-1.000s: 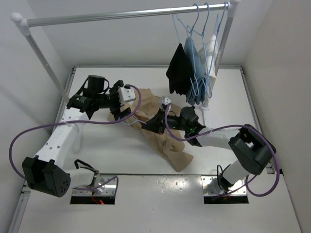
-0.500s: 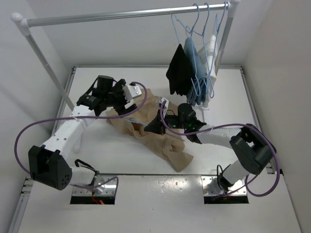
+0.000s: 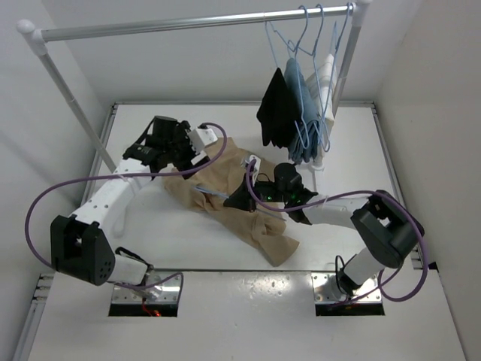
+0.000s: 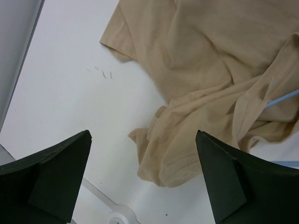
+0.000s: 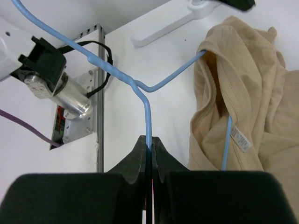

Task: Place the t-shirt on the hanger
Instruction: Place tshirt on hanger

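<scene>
The tan t-shirt (image 3: 218, 179) lies crumpled on the white table, from the centre down towards the front right. My right gripper (image 3: 237, 197) is shut on the light-blue wire hanger (image 5: 145, 91) on one arm, just beyond the neck. The other hanger arm runs into the shirt's neck opening (image 5: 219, 70), and a second wire shows inside next to the label. My left gripper (image 3: 183, 159) hovers open and empty over the shirt's left edge (image 4: 168, 154), jaws wide apart. A short piece of the hanger (image 4: 282, 98) shows at the collar.
A clothes rack's pole (image 3: 188, 22) spans the back. Black (image 3: 274, 105), blue (image 3: 297, 113) and white (image 3: 327, 75) garments hang on blue hangers at its right end. The rack's white foot (image 4: 119, 217) lies just below my left gripper. The left arm's base motor (image 5: 51, 79) is near the hook.
My left arm has swung back and right, and its gripper now sits lower over the shirt's left edge. The shirt's left part has spread out. My right gripper keeps hold of the hanger.
</scene>
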`<action>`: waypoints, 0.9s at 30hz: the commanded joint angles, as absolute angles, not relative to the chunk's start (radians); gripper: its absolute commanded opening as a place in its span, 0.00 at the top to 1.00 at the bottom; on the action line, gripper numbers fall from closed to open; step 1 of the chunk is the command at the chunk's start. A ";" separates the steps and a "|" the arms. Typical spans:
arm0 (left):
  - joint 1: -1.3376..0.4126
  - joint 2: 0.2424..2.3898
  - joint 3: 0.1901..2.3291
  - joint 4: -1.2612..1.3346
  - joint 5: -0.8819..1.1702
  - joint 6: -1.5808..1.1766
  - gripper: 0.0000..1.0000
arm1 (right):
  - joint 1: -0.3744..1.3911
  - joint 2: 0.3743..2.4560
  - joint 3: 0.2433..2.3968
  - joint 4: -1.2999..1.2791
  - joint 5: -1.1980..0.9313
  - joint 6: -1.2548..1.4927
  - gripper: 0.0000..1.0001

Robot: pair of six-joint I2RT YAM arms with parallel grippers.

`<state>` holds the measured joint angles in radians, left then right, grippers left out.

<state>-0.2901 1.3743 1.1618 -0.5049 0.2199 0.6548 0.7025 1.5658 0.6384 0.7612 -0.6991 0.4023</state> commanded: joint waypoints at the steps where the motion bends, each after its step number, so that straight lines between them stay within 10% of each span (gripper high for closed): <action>1: -0.238 1.348 1.195 -0.472 0.242 0.612 0.00 | 0.703 1.598 0.614 0.924 -0.684 0.411 1.00; 8: -0.082 1.367 1.175 -0.474 0.334 0.687 0.20 | 0.703 1.650 0.583 1.060 -0.673 0.466 1.00; 14: -0.002 1.287 1.088 -0.681 0.681 1.173 0.09 | 0.703 1.661 0.592 1.060 -0.686 0.466 1.00; 27: -0.081 1.492 1.108 -0.971 0.741 1.581 0.00 | 0.703 1.672 0.601 1.089 -0.686 0.466 1.00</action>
<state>-0.0666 1.4906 1.1004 -0.9157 0.6659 1.4528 0.7025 1.6714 0.5709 0.9901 -0.6731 0.4717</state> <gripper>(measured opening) 0.997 0.013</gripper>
